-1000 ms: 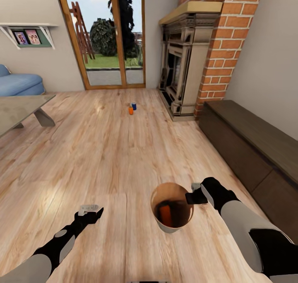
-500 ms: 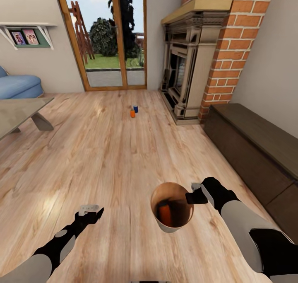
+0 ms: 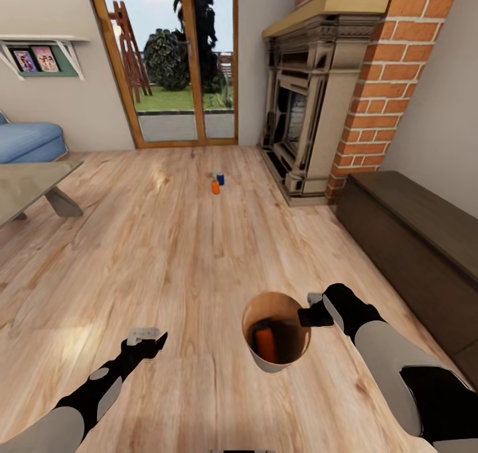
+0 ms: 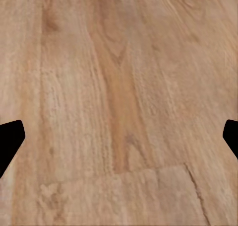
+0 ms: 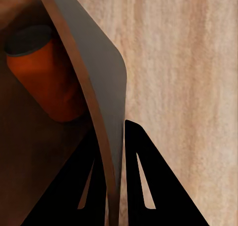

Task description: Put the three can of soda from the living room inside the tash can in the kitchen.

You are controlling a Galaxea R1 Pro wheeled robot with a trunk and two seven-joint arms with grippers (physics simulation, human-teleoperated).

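The pale grey tash can (image 3: 263, 363) hangs above the wood floor, low in the head view, with my right gripper (image 3: 307, 312) shut on its right rim. One orange can of soda (image 3: 265, 343) lies inside its coppery interior. In the right wrist view the fingers (image 5: 140, 171) pinch the tash can wall (image 5: 99, 82) beside that orange can (image 5: 49, 82). Two more cans, one orange (image 3: 215, 187) and one blue (image 3: 220, 179), stand far ahead on the floor near the glass doors. My left gripper (image 3: 145, 337) is open and holds nothing; in its wrist view (image 4: 119, 136) it hangs over bare planks.
A brick fireplace (image 3: 312, 101) stands ahead on the right, with a long dark low cabinet (image 3: 411, 234) along the right wall. A low table (image 3: 26, 184) and blue sofa (image 3: 26, 141) are at the left. Glass doors (image 3: 179, 62) close the far end.
The whole view has shifted: the camera moved, so fireplace and cabinet slid right and the floor cans sit slightly lower. Both arms and the held tash can keep their places in the view.
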